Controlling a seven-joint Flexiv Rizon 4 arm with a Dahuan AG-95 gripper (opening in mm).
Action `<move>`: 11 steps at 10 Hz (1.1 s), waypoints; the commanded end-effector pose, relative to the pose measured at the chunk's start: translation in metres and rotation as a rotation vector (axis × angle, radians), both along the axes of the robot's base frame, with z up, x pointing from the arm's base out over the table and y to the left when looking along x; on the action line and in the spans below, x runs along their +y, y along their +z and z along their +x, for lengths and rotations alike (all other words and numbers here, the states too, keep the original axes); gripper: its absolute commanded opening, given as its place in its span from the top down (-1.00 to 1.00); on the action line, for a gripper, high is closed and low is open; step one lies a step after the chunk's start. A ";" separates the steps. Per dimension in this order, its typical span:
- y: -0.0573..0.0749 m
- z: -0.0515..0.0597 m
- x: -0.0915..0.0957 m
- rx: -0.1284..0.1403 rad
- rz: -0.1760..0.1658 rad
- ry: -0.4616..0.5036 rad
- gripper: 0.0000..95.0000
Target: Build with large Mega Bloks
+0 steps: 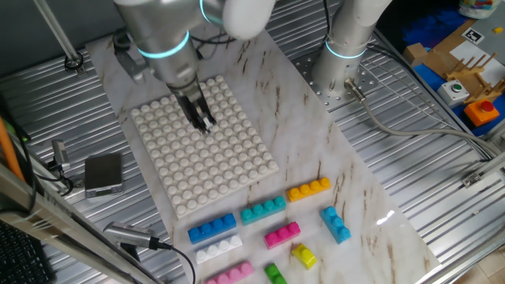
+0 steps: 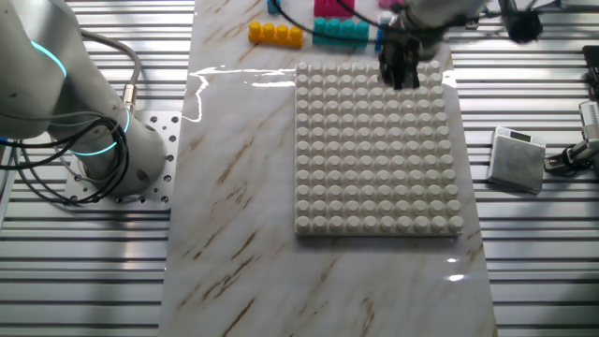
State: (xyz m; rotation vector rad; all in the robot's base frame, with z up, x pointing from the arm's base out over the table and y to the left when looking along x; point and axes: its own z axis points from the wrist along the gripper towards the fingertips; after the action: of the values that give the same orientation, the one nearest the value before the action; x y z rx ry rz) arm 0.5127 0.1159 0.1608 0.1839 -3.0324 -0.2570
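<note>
My gripper (image 1: 202, 120) (image 2: 401, 77) hangs well above the white studded baseplate (image 1: 229, 170) (image 2: 379, 159), over the part nearest the arm's wrist. Its dark fingers point down with a narrow gap and nothing between them. The Mega Bloks lie loose on the marble beyond the plate's edge: orange (image 1: 308, 189) (image 2: 275, 34), teal (image 1: 263, 210) (image 2: 340, 30), blue (image 1: 212, 228), white (image 1: 218, 248), magenta (image 1: 282, 234) (image 2: 329, 7), a second blue (image 1: 335, 224), yellow (image 1: 304, 255), green (image 1: 274, 274) and pink (image 1: 230, 274). No brick sits on the plate.
The arm's base (image 1: 347, 55) (image 2: 112, 154) is bolted beside the marble sheet. A small grey box (image 1: 103, 173) (image 2: 517, 159) with cables lies on the ribbed metal next to the plate. Cardboard and coloured clutter (image 1: 465, 71) stand off the table's corner.
</note>
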 end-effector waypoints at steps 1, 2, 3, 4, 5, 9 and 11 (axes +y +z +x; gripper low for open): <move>-0.003 0.000 0.015 -0.001 -0.004 -0.016 1.00; -0.004 0.000 0.016 0.000 -0.002 -0.017 1.00; -0.003 0.000 0.014 -0.001 0.002 -0.008 1.00; -0.003 0.000 0.014 0.000 0.009 0.010 1.00; -0.003 0.000 0.014 0.006 0.010 0.033 1.00; -0.003 0.000 0.014 0.008 0.014 0.119 1.00; -0.003 0.000 0.014 0.008 0.016 0.135 1.00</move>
State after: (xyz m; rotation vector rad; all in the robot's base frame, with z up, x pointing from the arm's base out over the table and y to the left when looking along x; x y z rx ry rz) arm 0.5131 0.1303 0.1572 0.3907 -2.9935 -0.2704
